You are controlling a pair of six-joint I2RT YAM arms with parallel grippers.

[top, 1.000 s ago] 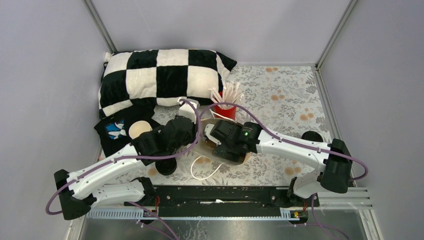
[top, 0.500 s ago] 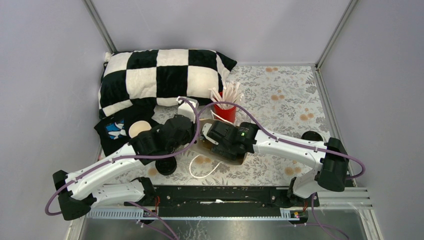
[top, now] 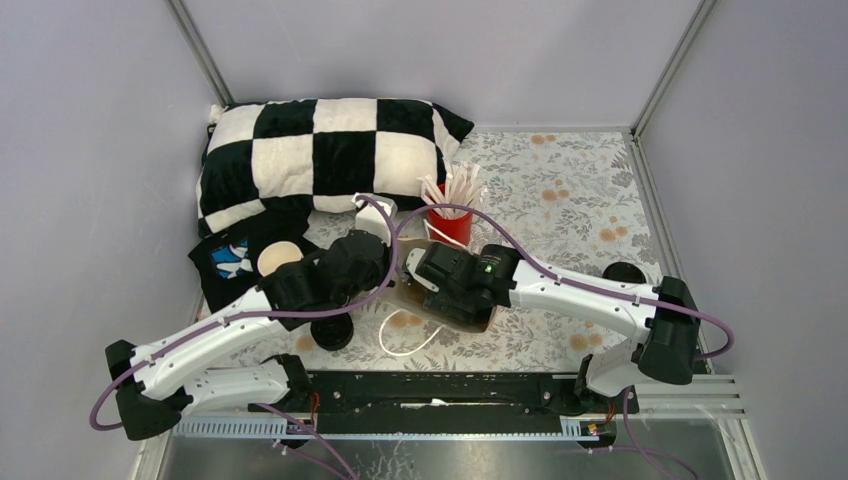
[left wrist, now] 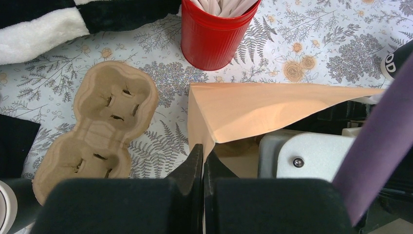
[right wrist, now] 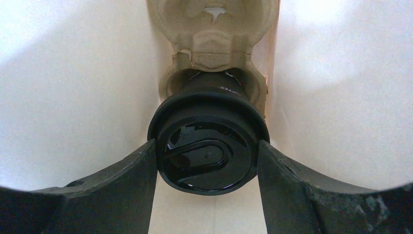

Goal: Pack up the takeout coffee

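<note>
In the right wrist view my right gripper [right wrist: 207,148] is shut on a dark coffee cup with a black lid [right wrist: 209,141], fingers pressed on both sides of the lid. The cup sits in one slot of a pulp carrier [right wrist: 214,29] inside the pale bag; the carrier's far slot is empty. My left gripper [left wrist: 203,156] is shut on the edge of the brown paper bag [left wrist: 263,107] and holds its mouth up. From above, the right gripper [top: 428,280] is inside the bag [top: 470,318] and the left gripper [top: 385,268] is at its left edge. A second lidded dark cup [top: 333,333] stands near the left arm.
An empty pulp carrier [left wrist: 97,131] lies left of the bag. A red cup of stirrers [top: 450,222] stands just behind the bag. A checkered pillow [top: 320,150] fills the back left. A lidless cup [top: 280,258] sits on black cloth; a black-lidded cup stands at the right.
My right gripper has barely moved, but has closed on the cup. The left gripper has stayed put on the bag's edge.
</note>
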